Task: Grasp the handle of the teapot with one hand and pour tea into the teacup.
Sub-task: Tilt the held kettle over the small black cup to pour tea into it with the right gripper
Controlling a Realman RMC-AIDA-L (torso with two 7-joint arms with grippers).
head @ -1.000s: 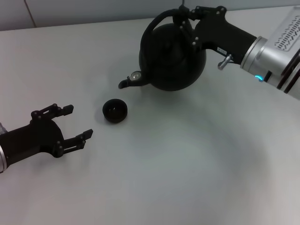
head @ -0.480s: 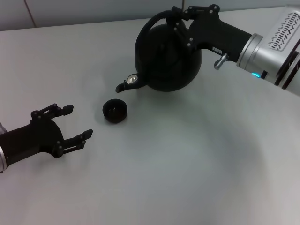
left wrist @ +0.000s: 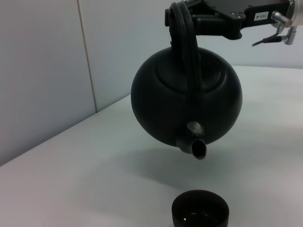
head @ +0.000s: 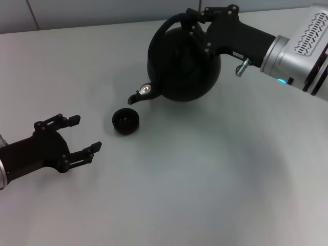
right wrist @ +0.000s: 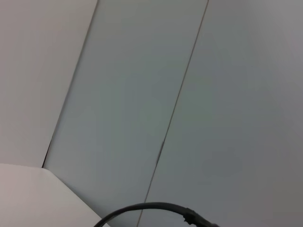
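Head view, left to right: idle left black two-fingered gripper (head: 82,134), fingers spread, empty, near small squat black teacup (head: 125,121); large matte black teapot (head: 184,64) aloft, spout tilted above and beyond teacup; right gripper (head: 197,20) pinching arched handle (head: 166,26); pouring step; next, tilt further, spout over the cup.

Teapot (head: 184,64) is matte black all over, handle (head: 169,24) included, with a little silvery spot by the spout. Teacup (head: 125,121) is black too. Both hands, right (head: 197,20) and left (head: 77,134), are black; the right arm's silver-grey with a blue-green light. Tabletop (head: 205,179) is plain off-white.
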